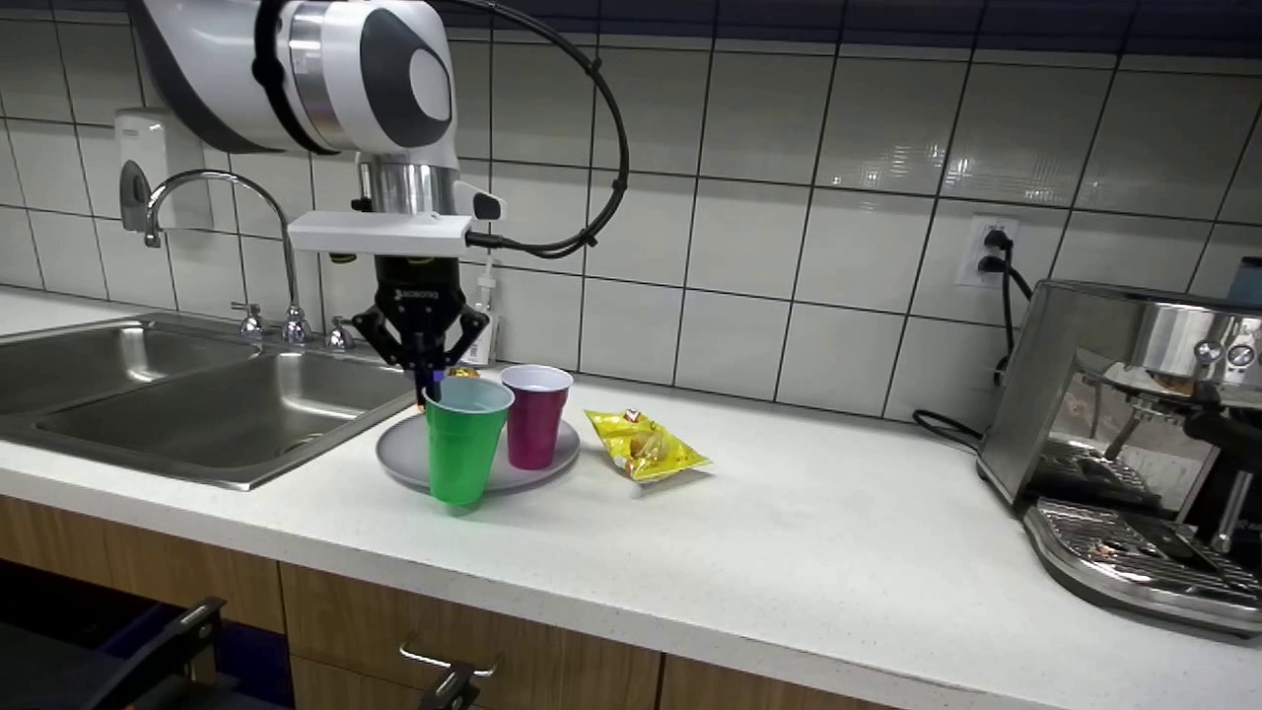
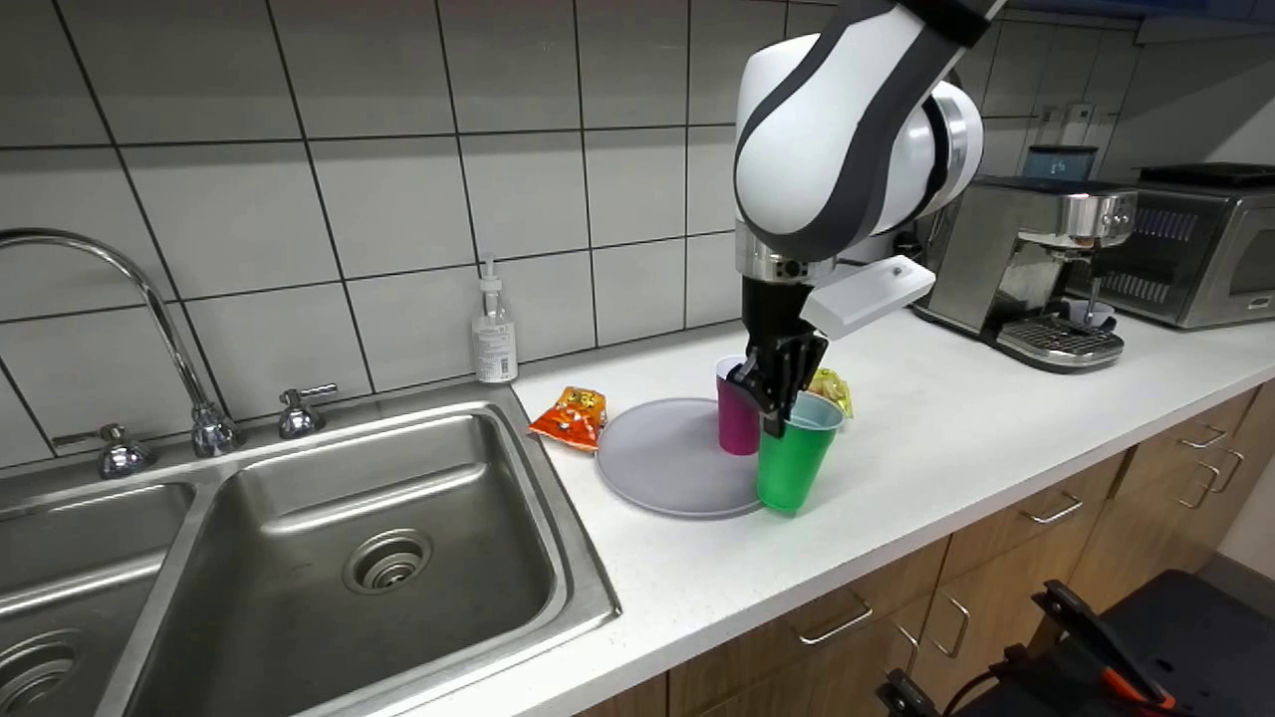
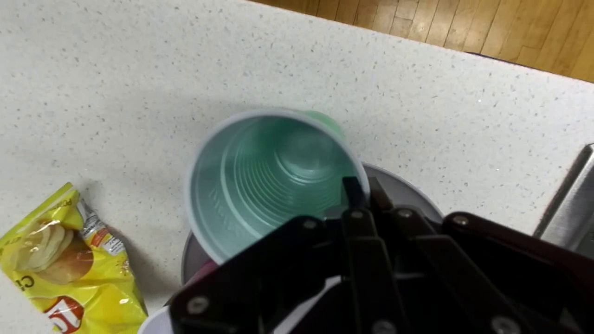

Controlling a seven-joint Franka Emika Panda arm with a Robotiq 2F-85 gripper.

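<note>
- black claw [image 3: 365, 190] nearest the lens in the wrist view. state?
- clenched on the rim of the green cup [image 3: 274, 185], pinching it from inside and outside.
- where's the cup sitting?
- right below the claw, tilted, mouth up, base by the front edge of the grey plate [image 2: 657, 453]. can't tell if the base touches the counter [image 1: 838, 532].
- anything in the way?
- magenta cup [image 1: 535, 424], upright on the plate, just beside the green one. can't tell if they touch. crowds the claw on that side.
- ok, outward.
- yellow chip bag [image 1: 646, 444] lying near the plate, past the magenta cup. orange packet [image 2: 573, 418] on the plate's opposite side, between it and the sink [image 2: 583, 568]. soap bottle [image 2: 495, 344] at the sink's back corner, by the tiled wall [image 2: 388, 209]. espresso machine [image 2: 981, 249] well apart, farther down the counter, boxy silver appliance [image 2: 1155, 249] next to it.
- arm pose?
- white-and-grey arm [image 1: 325, 79] hangs in from above, bent over the plate area, wrist dropping so the claw points straight down. white bar [image 1: 380, 235] sticks out sideways at the wrist, black cable [image 1: 623, 148] loops off it in an exterior view.
</note>
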